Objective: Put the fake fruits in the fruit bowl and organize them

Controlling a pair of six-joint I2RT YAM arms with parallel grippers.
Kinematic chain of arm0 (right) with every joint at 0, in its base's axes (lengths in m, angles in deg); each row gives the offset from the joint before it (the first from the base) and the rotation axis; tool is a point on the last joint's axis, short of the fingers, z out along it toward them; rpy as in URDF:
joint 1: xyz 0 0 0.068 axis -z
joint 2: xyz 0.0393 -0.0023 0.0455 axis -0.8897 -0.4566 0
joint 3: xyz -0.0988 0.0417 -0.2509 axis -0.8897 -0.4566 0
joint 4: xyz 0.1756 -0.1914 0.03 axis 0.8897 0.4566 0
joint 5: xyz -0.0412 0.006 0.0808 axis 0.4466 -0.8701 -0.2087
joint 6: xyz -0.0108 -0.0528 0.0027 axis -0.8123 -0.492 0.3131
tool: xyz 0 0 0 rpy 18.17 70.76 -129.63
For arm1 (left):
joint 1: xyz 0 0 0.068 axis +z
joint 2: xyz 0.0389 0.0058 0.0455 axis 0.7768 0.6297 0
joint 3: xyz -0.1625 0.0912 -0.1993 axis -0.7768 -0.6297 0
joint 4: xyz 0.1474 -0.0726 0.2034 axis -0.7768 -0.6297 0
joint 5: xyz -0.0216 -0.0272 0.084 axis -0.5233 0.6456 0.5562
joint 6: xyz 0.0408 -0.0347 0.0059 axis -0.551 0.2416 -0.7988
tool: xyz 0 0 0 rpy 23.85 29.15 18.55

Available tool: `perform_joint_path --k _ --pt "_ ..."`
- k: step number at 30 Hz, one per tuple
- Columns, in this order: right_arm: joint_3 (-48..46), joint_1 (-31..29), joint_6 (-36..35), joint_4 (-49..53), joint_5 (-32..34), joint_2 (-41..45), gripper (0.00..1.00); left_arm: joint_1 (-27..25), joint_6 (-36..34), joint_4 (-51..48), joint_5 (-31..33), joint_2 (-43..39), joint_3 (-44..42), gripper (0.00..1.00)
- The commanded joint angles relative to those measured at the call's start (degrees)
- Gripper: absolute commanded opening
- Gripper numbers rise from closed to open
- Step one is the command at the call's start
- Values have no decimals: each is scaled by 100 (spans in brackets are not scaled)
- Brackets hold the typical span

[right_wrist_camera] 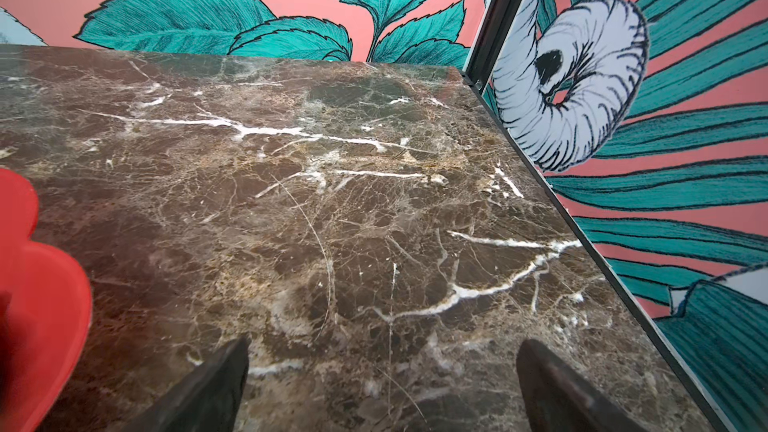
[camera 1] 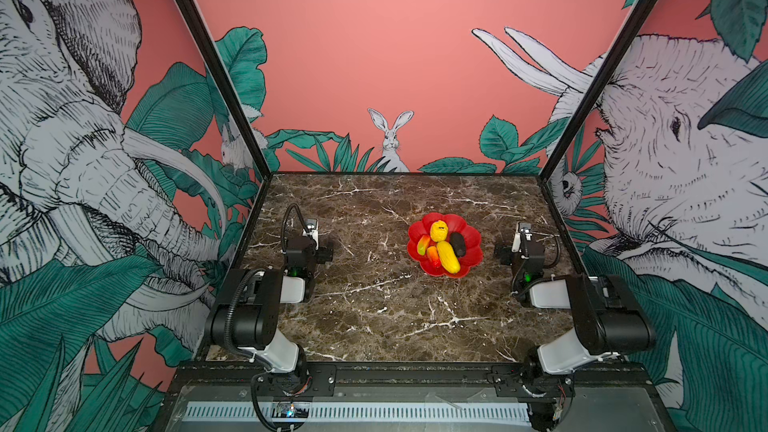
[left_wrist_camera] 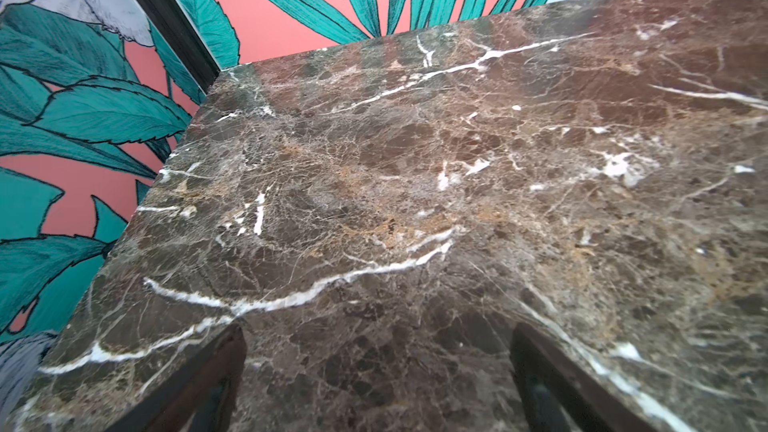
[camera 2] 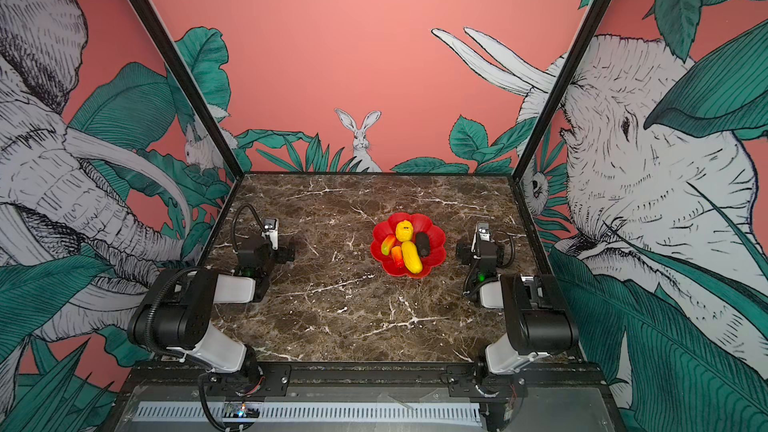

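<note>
Right of centre in both top views, the red bowl [camera 1: 471, 238] on the marble table [camera 1: 374, 305] holds all five fruits [camera 1: 448, 257] (bunched toward its lower left), so little seems left beyond tidying. The right gripper [right_wrist_camera: 382, 384] and left gripper [left_wrist_camera: 374, 371] stand wide and empty, either side of the bowl.
</note>
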Motion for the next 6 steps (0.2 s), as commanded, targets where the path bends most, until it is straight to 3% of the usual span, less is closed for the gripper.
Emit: perform_joint_path --k 1,6 --pt "23 3 37 -237 -25 8 99 32 -16 50 -168 -112 82 100" --pt "0 2 37 -285 42 13 99 32 -5 34 -168 -118 85 100"
